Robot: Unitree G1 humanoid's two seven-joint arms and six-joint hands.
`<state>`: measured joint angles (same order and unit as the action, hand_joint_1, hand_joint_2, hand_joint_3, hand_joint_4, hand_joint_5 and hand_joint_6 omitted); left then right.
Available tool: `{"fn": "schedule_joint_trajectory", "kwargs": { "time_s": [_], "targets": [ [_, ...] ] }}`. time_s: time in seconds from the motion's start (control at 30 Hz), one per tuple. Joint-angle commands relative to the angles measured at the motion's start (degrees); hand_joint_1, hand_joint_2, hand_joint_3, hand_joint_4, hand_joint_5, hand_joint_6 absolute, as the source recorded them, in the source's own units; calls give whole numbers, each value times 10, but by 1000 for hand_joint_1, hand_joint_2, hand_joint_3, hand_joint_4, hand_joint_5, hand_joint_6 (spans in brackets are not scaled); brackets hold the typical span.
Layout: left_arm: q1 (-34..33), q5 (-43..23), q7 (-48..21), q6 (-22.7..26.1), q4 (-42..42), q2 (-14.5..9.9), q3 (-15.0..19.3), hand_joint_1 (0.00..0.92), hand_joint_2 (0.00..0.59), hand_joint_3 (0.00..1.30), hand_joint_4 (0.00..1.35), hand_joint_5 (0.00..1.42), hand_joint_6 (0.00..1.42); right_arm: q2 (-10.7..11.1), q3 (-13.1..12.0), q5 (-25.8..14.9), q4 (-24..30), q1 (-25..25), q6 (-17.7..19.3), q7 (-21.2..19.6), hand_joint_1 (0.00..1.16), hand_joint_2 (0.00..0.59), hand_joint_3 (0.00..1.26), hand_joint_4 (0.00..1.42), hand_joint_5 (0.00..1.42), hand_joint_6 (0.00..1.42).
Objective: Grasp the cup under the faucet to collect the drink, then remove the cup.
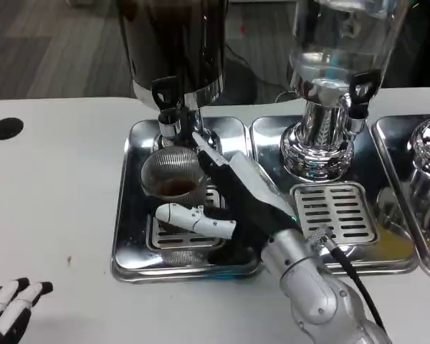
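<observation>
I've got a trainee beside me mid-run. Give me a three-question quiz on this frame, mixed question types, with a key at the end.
1. True or false: the right robot hand is open beside the cup below the dark dispenser's faucet.
2. Multiple choice: where is the left robot hand? A) on the faucet handle B) low on the white table, apart from the trays C) on the clear dispenser
3. Fill in: the cup stands over the ______ tray's slotted grate.

Key
1. True; brown drink shows inside the cup.
2. B
3. leftmost
</observation>
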<state>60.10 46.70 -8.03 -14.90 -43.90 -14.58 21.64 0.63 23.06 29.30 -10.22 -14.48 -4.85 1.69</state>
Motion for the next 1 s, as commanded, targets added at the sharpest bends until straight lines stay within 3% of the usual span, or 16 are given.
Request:
{"fn": "schedule_joint_trajectory", "kwargs": {
  "time_s": [0.03, 0.53, 1.0],
  "targets": [
    [11, 0, -11, -7, 0, -1, 0, 0, 96, 165, 51, 78, 341, -3, -5, -7, -14, -15, 6, -11, 294, 93, 0, 19, 23, 0],
    [31, -1, -16, -17, -3, -1, 4, 0, 97, 173, 59, 87, 344, -4, -15, -32, -41, -23, 17, -21, 343, 109, 0, 34, 37, 0],
    [32, -3, -29, -16, -6, -1, 8, 0, 95, 176, 64, 89, 345, -10, -10, -30, -62, -24, 18, -31, 348, 106, 0, 31, 37, 0]
  ]
}}
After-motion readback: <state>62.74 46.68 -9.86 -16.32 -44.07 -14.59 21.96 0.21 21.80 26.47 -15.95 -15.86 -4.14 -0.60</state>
